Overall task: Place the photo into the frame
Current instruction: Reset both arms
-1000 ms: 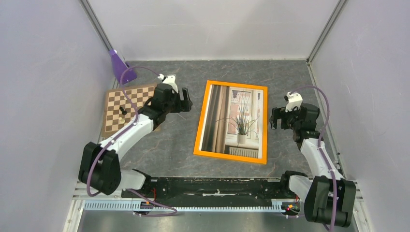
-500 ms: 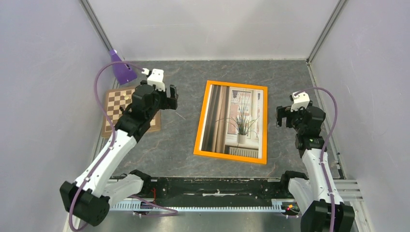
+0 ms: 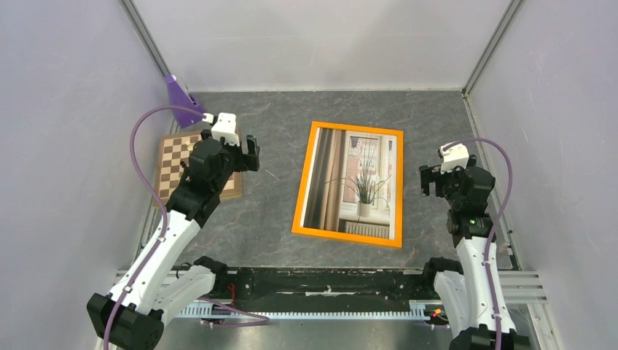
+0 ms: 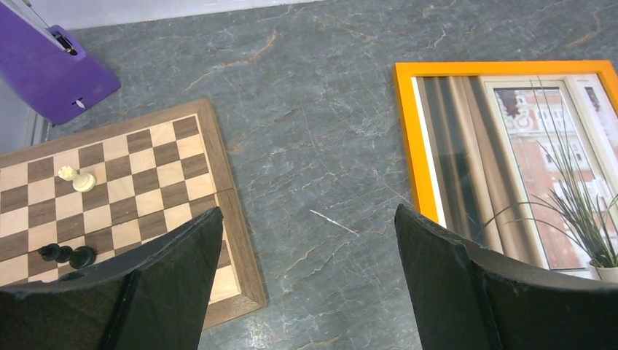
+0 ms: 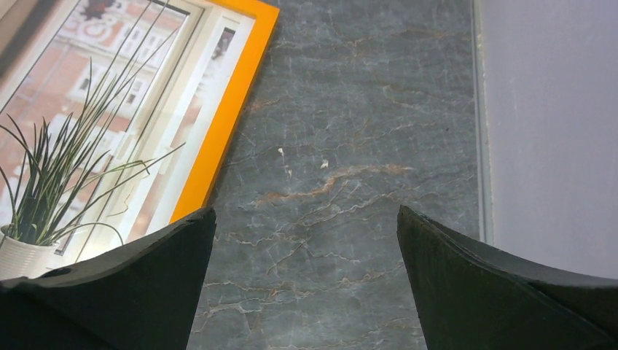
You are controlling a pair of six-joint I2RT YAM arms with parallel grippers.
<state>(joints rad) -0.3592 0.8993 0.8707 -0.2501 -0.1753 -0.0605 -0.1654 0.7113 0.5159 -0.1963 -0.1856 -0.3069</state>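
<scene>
The orange frame (image 3: 301, 191) lies flat in the middle of the table with the photo (image 3: 356, 186) of the spiky potted plant inside it. Both also show in the left wrist view, frame (image 4: 408, 138) and photo (image 4: 525, 160), and in the right wrist view, frame (image 5: 222, 124) and photo (image 5: 87, 124). My left gripper (image 3: 251, 155) is open and empty, raised over bare table left of the frame (image 4: 310, 240). My right gripper (image 3: 430, 179) is open and empty, raised right of the frame (image 5: 306, 240).
A brown-and-white chessboard (image 3: 175, 157) with a few pieces lies at the left, under the left arm; it shows in the left wrist view (image 4: 138, 189). A purple object (image 3: 181, 100) stands at the back left corner. Pale lavender walls close in both sides.
Both arms have drawn back and lifted away from the frame: the left gripper moved left toward the chessboard, the right gripper moved right and nearer. The frame and photo have not moved.
</scene>
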